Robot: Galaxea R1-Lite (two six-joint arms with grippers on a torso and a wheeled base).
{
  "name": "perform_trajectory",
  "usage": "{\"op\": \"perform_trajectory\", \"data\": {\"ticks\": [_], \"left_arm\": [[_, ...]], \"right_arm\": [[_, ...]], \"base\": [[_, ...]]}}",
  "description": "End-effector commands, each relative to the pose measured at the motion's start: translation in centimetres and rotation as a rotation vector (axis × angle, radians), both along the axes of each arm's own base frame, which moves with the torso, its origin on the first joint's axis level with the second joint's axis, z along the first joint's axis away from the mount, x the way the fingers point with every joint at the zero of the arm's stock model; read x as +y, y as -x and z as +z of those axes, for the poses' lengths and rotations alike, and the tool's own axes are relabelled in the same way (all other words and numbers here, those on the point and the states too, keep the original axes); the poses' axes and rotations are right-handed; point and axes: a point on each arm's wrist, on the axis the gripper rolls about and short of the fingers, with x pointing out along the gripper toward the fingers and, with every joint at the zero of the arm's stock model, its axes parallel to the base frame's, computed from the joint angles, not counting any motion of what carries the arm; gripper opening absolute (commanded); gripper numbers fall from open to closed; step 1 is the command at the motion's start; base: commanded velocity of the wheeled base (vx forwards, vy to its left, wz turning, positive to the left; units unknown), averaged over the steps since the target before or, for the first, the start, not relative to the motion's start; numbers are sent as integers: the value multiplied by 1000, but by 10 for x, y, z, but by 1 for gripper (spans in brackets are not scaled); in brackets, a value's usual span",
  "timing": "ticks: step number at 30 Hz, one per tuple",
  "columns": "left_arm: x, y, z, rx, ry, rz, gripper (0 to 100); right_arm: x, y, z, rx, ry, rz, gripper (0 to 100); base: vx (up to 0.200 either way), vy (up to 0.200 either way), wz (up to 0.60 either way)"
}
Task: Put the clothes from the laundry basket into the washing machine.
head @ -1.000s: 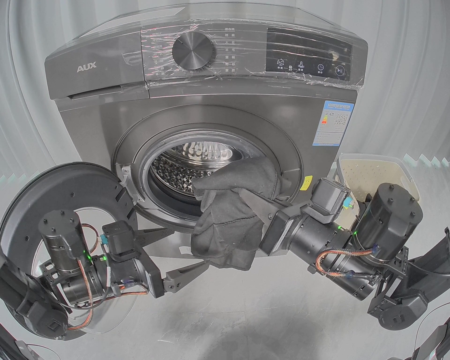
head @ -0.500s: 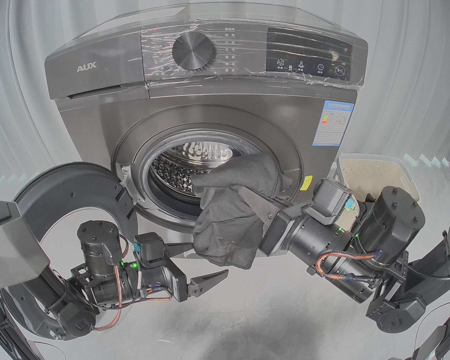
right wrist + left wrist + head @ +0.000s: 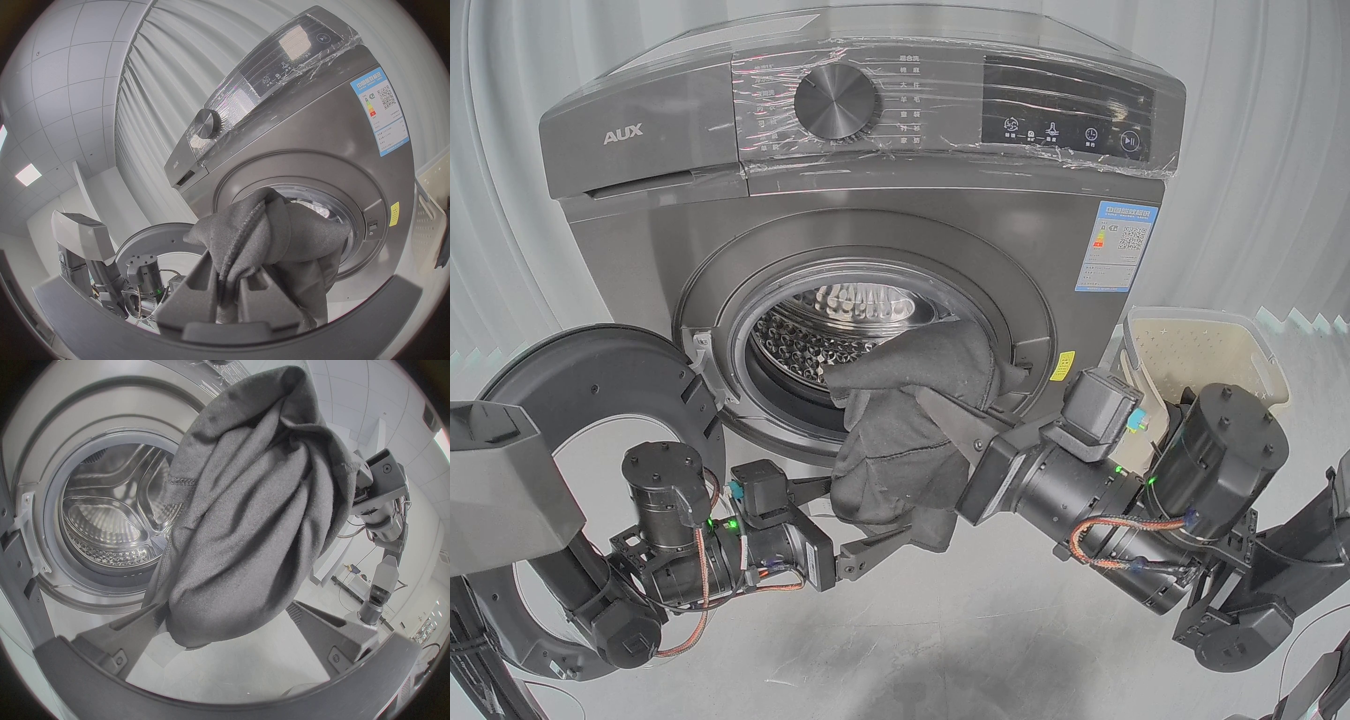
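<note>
Right tool (image 3: 232, 281) clamped on dark grey garment (image 3: 900, 441), held at the washing machine (image 3: 853, 216) drum mouth (image 3: 825, 337). Left tool (image 3: 862, 517) open, its fingers on either side of the garment's hanging end.

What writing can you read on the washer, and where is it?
All on the washer:
Drawer front: a brand logo, not read out.
Print beside the dial: too small.
Blue label: too small.
Yellow sticker: too small.
Display: icons, captions too small.
</note>
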Motion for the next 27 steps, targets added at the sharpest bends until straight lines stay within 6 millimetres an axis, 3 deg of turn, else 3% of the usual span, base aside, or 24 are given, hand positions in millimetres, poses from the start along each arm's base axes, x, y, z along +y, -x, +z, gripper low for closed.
{"op": "perform_trajectory", "data": {"ticks": [1, 5, 6, 16, 24, 25, 27], "left_arm": [[-2, -1, -4, 11, -6, -5, 100], [-3, -3, -3, -2, 2, -2, 100], [-3, -4, -2, -11, 7, 1, 0], [-3, 1, -4, -63, 31, 39, 0], [11, 47, 8, -45, 37, -16, 0], [12, 49, 10, -45, 42, -17, 0], [13, 58, 23, -69, 83, -30, 0]], "right_arm": [[0, 0, 0, 0, 1, 1, 0], [1, 0, -1, 2, 3, 2, 0], [1, -1, -2, 3, 4, 1, 0], [1, -1, -3, 7, 7, 1, 0], [0, -4, -13, 26, 35, -6, 0], [0, -4, -13, 25, 33, -6, 100], [1, -4, -18, 29, 38, -7, 100]], "base": [[0, 0, 0], [0, 0, 0], [0, 0, 0], [0, 0, 0], [0, 0, 0], [0, 0, 0], [0, 0, 0]]}}
